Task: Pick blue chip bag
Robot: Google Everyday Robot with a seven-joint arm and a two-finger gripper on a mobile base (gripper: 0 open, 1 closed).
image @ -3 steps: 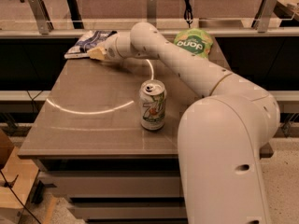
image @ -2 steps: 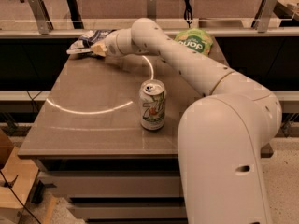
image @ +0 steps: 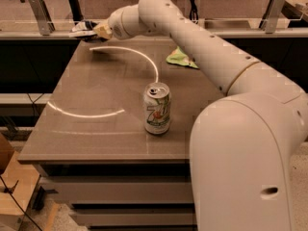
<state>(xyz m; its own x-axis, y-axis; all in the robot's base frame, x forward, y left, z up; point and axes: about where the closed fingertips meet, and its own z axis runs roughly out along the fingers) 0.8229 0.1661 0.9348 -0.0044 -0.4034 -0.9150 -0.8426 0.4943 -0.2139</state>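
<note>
- on the soda can (image: pixel 157 108) the green "7up" mark can be read; the can is standing upright near the front middle of the table (image: pixel 91 93), its top already opened.
- no writing can be read on the blue chip bag (image: pixel 81 28); it is seen as a small, crumpled dark-blue pack with white patches.
- the blue chip bag is found at the far left corner of the table, a little above the edge.
- the gripper (image: pixel 97 31) is placed at that same corner and is clenched on the right end of the blue chip bag.
- a light-green bag (image: pixel 181 57) is partly hidden behind the arm (image: pixel 192 37); its print is not legible.
</note>
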